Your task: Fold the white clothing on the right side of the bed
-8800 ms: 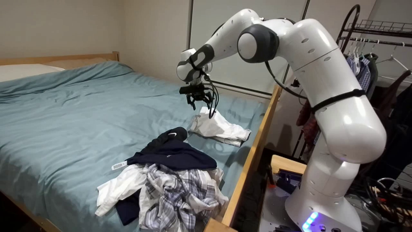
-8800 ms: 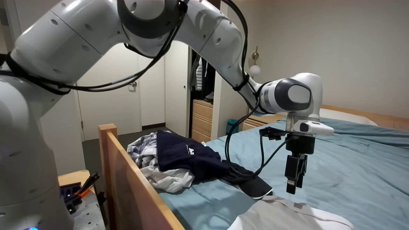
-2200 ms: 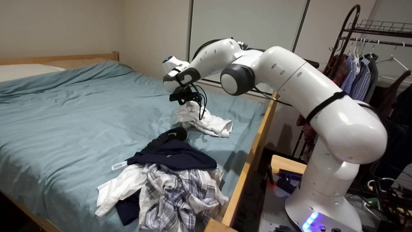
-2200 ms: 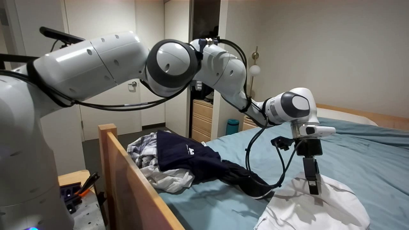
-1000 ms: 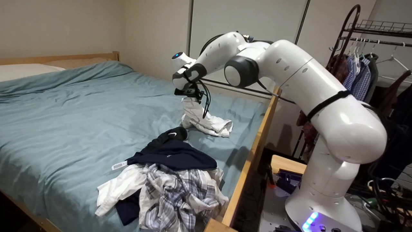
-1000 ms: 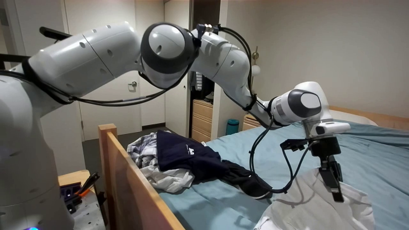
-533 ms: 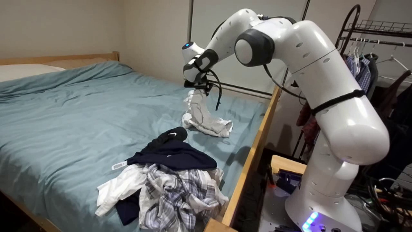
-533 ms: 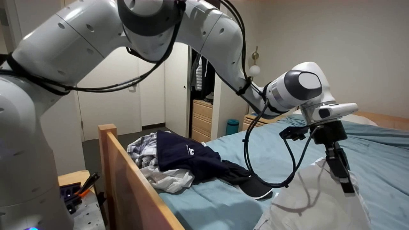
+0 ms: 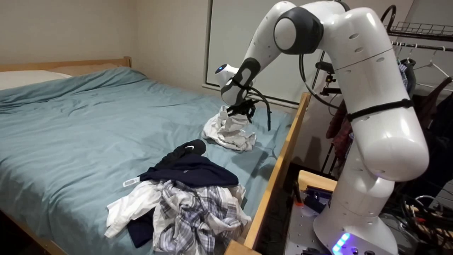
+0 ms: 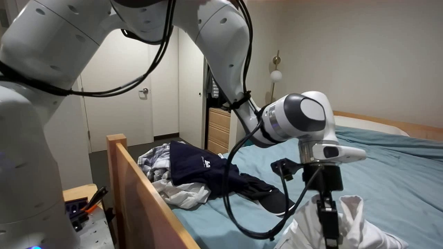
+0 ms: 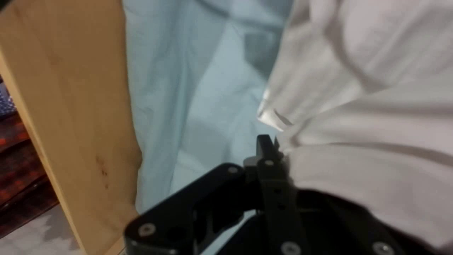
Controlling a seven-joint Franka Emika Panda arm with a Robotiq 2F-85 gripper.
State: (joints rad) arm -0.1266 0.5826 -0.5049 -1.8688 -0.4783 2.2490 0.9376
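In an exterior view, far left, I see a white pillow (image 9: 32, 78) at the head of the bed (image 9: 116, 120), whose teal-blue sheet (image 9: 88, 148) is wrinkled. Next comes a clothes pile (image 9: 191, 198): 1 white piece (image 9: 136, 203) sticking out on the left, a navy garment (image 9: 198, 171) across the top, a grey-white plaid garment (image 9: 196, 217) spilling below, and a black cap (image 9: 196, 147) at the far end. Just beside the cap, to its right, I have the white clothing (image 9: 226, 134) on the bed, near the wooden rail (image 9: 279, 173): its lower part rests on the sheet, while a creased portion rises to my gripper (image 11: 273, 143). In the wrist view its 2 fingers (image 11: 265, 143) are drawn together with a fold of that fabric pinched at the tips, draping off to the right. Past the rail, my arm (image 9: 385, 120) arches up from its base and down over the bed. Farthest right, clothes (image 9: 411, 73) hang on a rack (image 9: 421, 35), partly behind the arm.
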